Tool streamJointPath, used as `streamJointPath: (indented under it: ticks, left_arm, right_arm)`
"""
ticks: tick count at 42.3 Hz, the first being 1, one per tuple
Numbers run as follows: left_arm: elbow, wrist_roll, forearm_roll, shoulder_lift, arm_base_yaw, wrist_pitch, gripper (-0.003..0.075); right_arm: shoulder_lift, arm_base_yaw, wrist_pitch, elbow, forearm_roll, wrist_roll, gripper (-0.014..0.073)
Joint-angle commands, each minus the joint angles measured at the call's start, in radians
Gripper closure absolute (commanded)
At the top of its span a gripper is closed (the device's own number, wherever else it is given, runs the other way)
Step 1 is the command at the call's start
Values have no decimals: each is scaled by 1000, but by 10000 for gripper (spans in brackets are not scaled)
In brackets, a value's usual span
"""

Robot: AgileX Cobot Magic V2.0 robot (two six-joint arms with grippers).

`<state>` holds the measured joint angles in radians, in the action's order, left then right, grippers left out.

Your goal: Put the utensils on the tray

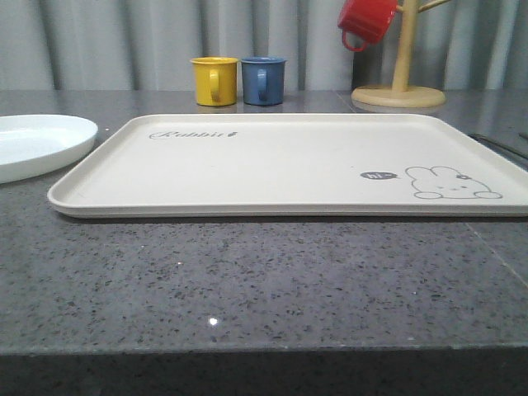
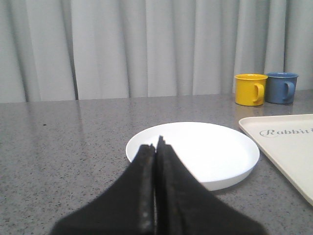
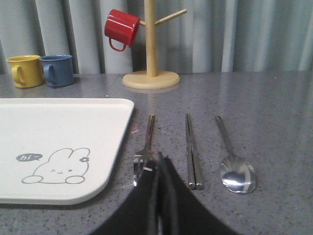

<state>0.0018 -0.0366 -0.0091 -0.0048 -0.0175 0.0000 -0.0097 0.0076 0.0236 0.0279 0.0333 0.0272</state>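
While right wrist shows fork (image 3: 145,147), chopsticks (image 3: 192,149).

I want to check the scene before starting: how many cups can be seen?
3. A yellow cup and a blue cup stand side by side on the table behind the tray. A red cup hangs on the wooden stand.

right black gripper (image 3: 159,161): fingers pressed together over tines of slim silver metal fork (image 3: 145,147) | flat silver chopsticks (image 3: 192,149), oval-bowled silver spoon (image 3: 234,166) alongside on grey speckled counter (image 3: 264,112) | cream rectangular rabbit tray (image 3: 58,142) beside fork
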Motion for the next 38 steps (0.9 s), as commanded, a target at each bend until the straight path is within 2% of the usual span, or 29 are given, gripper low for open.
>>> streamJointPath:
  ticks: [1, 30, 38]
  left_arm:
    - [13, -2, -10, -19, -5, -84, 741]
    - [13, -2, -10, -19, -5, -84, 741]
    - [8, -2, -10, -19, -5, -166, 741]
  right_arm:
    - [-16, -6, -86, -2, -7, -4, 660]
    - [-16, -6, -86, -2, -7, -4, 660]
    - [-16, -6, -117, -15, 6, -3, 660]
